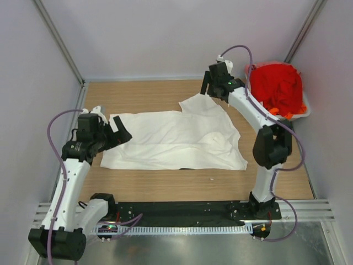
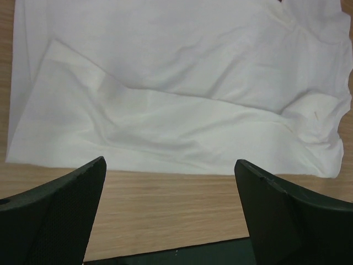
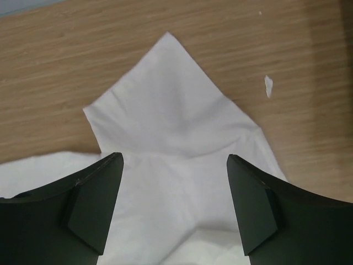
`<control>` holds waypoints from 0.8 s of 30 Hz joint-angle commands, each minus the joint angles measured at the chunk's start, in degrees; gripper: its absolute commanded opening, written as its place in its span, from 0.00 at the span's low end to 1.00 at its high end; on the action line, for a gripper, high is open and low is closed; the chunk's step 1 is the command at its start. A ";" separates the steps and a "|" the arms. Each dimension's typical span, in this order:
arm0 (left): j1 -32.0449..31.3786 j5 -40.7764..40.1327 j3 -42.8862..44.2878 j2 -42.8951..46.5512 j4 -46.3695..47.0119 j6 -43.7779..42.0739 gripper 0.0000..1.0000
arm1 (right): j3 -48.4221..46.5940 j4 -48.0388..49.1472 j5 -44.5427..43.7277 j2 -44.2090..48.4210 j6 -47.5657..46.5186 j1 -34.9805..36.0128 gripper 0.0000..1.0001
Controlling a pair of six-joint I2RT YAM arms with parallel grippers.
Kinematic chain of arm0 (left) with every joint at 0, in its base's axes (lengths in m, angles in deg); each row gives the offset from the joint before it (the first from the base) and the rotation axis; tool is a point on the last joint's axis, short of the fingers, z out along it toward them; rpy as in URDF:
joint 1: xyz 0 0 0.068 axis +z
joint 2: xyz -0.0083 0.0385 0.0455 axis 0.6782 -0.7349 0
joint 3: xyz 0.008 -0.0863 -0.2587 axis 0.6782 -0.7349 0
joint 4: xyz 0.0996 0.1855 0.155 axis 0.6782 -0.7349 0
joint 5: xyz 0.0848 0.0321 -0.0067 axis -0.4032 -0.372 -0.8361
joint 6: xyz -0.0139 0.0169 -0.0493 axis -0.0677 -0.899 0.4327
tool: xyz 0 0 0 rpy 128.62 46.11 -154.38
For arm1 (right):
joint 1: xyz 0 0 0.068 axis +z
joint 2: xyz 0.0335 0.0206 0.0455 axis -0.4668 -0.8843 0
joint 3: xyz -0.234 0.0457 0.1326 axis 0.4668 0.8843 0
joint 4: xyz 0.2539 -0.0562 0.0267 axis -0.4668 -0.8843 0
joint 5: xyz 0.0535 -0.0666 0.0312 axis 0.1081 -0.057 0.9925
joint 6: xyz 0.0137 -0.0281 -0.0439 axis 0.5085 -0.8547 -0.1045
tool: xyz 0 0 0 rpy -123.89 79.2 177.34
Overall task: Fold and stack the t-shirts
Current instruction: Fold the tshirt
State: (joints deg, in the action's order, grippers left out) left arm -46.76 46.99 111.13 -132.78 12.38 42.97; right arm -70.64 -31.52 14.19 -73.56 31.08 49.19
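A large white t-shirt point(image 1: 176, 141) lies spread on the wooden table, partly folded, with one sleeve pointing to the far side. Red and orange t-shirts point(image 1: 278, 88) are heaped in a pale tub at the far right. My left gripper point(image 1: 118, 131) is open and empty at the shirt's left edge; the left wrist view shows the shirt point(image 2: 176, 94) beyond its fingers point(image 2: 66, 210). My right gripper point(image 1: 211, 86) is open and empty above the sleeve point(image 3: 165, 116), its fingers point(image 3: 94, 204) on either side of the cloth.
The pale plastic tub point(image 1: 305, 112) stands at the far right against the wall. Enclosure walls ring the table. A small white scrap point(image 3: 268, 85) lies on the wood beside the sleeve. The black base strip point(image 1: 182, 212) runs along the near edge.
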 commanded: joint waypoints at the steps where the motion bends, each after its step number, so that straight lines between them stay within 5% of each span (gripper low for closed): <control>1: -0.25 1.13 -3.50 6.72 -2.08 -0.33 1.00 | -14.62 -6.85 -3.53 -14.04 -5.60 -0.09 0.82; 9: -0.34 -3.97 -4.74 12.45 0.04 -0.76 1.00 | -45.65 -9.41 -4.94 -38.40 -8.51 -0.71 0.82; 24: 3.87 0.17 -4.92 13.86 0.83 -1.82 1.00 | -48.49 0.87 -4.59 -48.61 -8.95 -1.68 0.84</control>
State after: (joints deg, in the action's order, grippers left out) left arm -43.94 45.22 105.49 -118.70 11.28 42.66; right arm -117.20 -34.29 9.93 -121.60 22.45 47.84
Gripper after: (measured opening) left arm 0.996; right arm 0.836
